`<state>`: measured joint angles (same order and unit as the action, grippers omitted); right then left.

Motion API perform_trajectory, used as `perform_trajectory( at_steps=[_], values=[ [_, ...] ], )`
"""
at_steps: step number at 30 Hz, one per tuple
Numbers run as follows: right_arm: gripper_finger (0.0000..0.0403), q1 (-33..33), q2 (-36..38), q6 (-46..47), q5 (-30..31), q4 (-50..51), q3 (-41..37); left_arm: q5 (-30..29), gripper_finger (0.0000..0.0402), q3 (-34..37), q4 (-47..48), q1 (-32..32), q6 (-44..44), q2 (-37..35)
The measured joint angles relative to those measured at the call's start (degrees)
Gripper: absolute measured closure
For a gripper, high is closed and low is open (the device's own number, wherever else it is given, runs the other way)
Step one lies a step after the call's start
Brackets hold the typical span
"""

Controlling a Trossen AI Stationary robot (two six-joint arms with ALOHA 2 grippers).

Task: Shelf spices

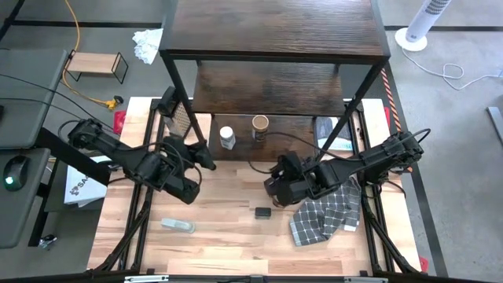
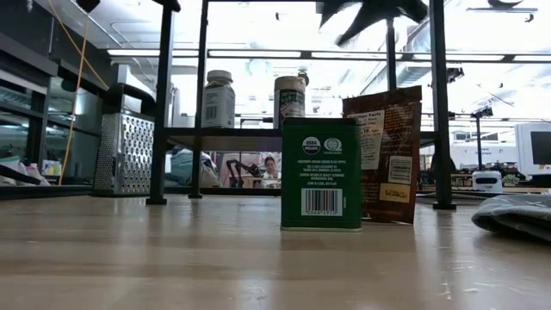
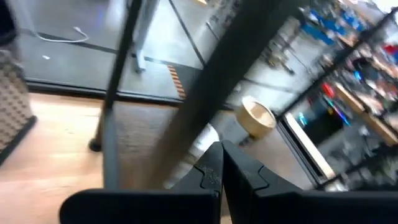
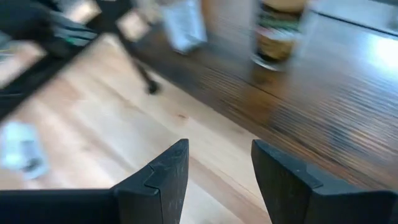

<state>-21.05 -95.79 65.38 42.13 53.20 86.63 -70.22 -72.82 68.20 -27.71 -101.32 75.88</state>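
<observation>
Above the bench, your right end effector is spread and empty; lower it squarely over the dark jar.

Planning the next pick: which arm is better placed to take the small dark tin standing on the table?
Right. Its open end effector hangs nearest the dark tin, while the left end effector, fingers together, sits by the shelf near the white-capped jar.
</observation>
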Motion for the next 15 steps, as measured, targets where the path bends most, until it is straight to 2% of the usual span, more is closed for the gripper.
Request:
perform_trajectory(
  at_steps=[3, 7, 12, 15],
  values=[
    [0.0231, 0.0, 0.0, -7.0, -0.6, -6.5, 0.0, 2.1, 0.0401, 0.0, -4.5, -2.7, 7.8, -1.2],
    [0.0231, 0.0, 0.0, -8.8, -0.4, -8.5, 0.0, 3.8, 0.0401, -0.8, -4.1, -8.0, 12.8, -5.3],
    [0.0231, -1.4, 0.0, -8.9, -2.9, -6.7, 0.0, 4.0, 0.0401, -2.4, 2.1, -12.1, 7.7, -8.7],
    [0.0231, -2.7, 0.0, -6.8, -3.2, -4.2, 0.0, 6.9, 0.0401, -2.3, 12.7, -11.7, 0.8, -8.5]
  ],
)
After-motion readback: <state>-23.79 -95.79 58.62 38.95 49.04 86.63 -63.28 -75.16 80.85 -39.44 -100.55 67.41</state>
